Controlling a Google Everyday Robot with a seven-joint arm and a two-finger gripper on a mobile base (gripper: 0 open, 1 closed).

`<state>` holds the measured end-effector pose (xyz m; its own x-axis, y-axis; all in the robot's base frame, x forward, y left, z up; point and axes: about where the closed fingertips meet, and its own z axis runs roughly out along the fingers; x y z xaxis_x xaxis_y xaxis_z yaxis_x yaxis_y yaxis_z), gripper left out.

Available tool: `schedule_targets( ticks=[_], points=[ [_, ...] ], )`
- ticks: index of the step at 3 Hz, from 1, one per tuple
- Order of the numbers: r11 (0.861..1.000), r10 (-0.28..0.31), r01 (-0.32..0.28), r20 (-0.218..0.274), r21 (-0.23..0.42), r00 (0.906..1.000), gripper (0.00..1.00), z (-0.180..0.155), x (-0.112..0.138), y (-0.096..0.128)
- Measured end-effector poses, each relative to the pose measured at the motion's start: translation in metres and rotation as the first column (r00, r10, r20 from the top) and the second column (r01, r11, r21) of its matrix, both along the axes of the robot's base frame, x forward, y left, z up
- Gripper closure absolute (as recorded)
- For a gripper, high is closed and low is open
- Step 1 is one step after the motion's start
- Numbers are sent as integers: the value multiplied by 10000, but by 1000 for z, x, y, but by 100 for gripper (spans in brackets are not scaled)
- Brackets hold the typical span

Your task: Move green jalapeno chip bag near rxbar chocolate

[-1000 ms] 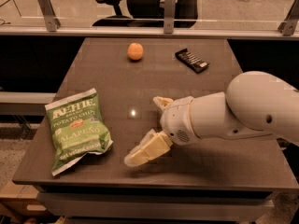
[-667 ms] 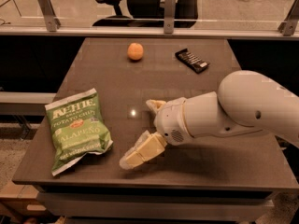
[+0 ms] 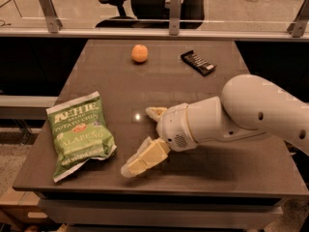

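The green jalapeno chip bag [image 3: 79, 134] lies flat near the table's front left corner, with white lettering and a small red-orange emblem. The rxbar chocolate [image 3: 198, 62] is a small black wrapper at the far right of the table, well away from the bag. My gripper [image 3: 136, 141] is open and empty, just right of the bag and low over the table. One cream finger [image 3: 154, 113] points to the rear, the other [image 3: 142, 159] to the front. A small gap separates the gripper from the bag's right edge.
A round orange fruit [image 3: 139, 53] sits at the far middle of the dark table [image 3: 222, 173]. My white arm [image 3: 251, 115] reaches in from the right. A glass railing with metal posts [image 3: 175, 11] and an office chair stand behind the table.
The arm and gripper have moved left, closer to the chip bag. The bag, bar and orange have not moved.
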<state>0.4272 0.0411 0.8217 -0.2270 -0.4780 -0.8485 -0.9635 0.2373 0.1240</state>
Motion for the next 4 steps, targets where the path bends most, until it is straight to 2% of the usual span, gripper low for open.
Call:
schedule_targets(
  ticks=[1, 2, 3, 4],
  points=[
    [9980, 332, -343, 200, 536, 9992, 0, 3, -3, -1],
    [9755, 1055, -1195, 835, 1849, 9909, 0, 10, -10, 8],
    [9423, 1517, -1946, 1705, 2726, 9736, 0, 17, -21, 23],
    [9315, 1357, -2090, 2485, 2978, 9591, 0, 28, -38, 43]
  ],
)
